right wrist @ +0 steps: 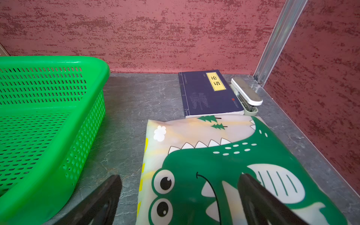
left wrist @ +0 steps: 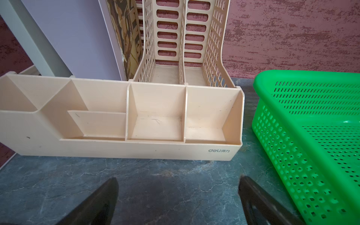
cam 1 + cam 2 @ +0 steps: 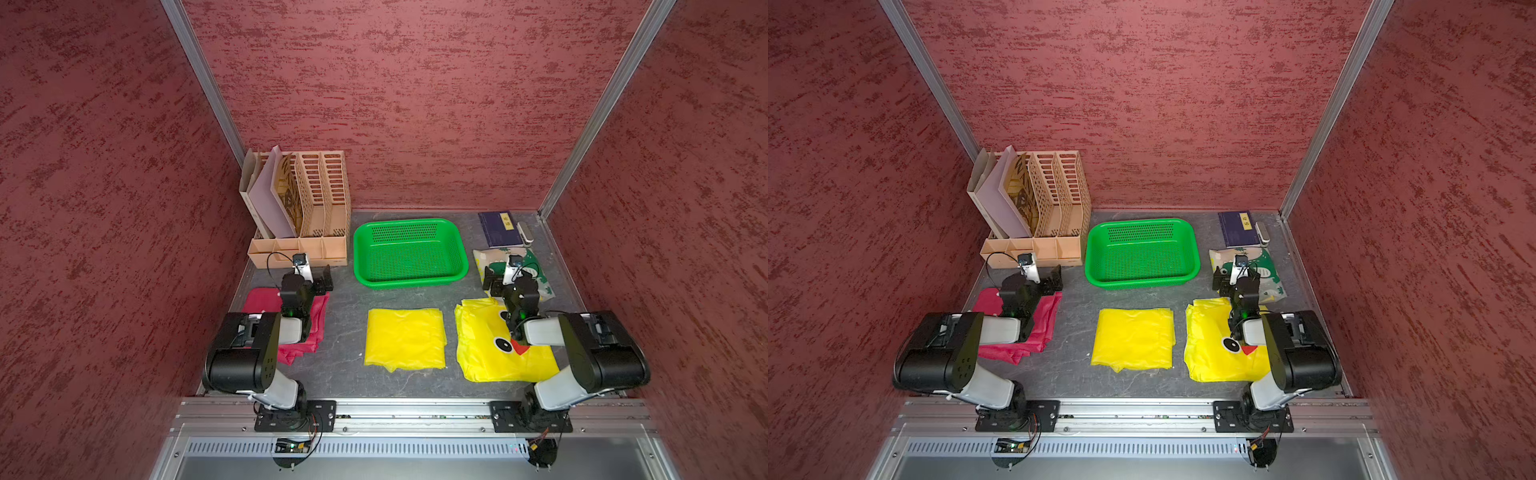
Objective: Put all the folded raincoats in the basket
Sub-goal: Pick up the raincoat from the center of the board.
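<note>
Yellow folded raincoat [image 3: 405, 338] is seen flat on the table [image 3: 345, 332], just on the robot's side of the green basket [image 3: 415, 281], untouched. Both left gripper [image 2: 178, 178] and right gripper [image 1: 180, 176] are held spread wide, nothing gripped.

On the counter [image 3: 345, 332]: one green basket [image 3: 405, 232]; one tan file organizer [image 3: 320, 195]; one plain yellow folded raincoat [image 3: 405, 338]; one yellow duck-face raincoat [image 3: 482, 353]; one red folded raincoat [image 3: 319, 320]; one dinosaur-print pouch [image 1: 194, 161]; one dark blue book [image 3: 498, 230]; one white stapler [image 3: 527, 235]. End effectors, two: left end effector [image 2: 178, 194], right end effector [image 1: 181, 194].
</note>
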Motion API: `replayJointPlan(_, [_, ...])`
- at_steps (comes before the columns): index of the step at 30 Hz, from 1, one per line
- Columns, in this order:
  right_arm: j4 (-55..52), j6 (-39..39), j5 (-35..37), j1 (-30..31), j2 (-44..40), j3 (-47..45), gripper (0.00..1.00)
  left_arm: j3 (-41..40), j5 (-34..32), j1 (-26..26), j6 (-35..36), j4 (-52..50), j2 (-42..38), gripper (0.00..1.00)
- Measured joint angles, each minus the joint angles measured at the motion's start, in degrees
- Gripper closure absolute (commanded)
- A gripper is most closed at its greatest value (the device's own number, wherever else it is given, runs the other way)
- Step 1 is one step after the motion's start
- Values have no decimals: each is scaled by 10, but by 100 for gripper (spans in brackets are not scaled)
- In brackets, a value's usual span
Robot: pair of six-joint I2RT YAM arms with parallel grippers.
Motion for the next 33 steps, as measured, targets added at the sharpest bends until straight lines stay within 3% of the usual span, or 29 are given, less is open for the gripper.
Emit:
replayJointPlan(27, [0,0,0,0,0,0,2,0,0,0,0,0,0,0])
replayJointPlan(30, [-9,0,6,0,-5,1,1,2,-3,-4,2,-30,-26,0])
replayJointPlan(33, [-90,3,24,2,-53,20,2,21,-14,-15,9,-97,-91,0])
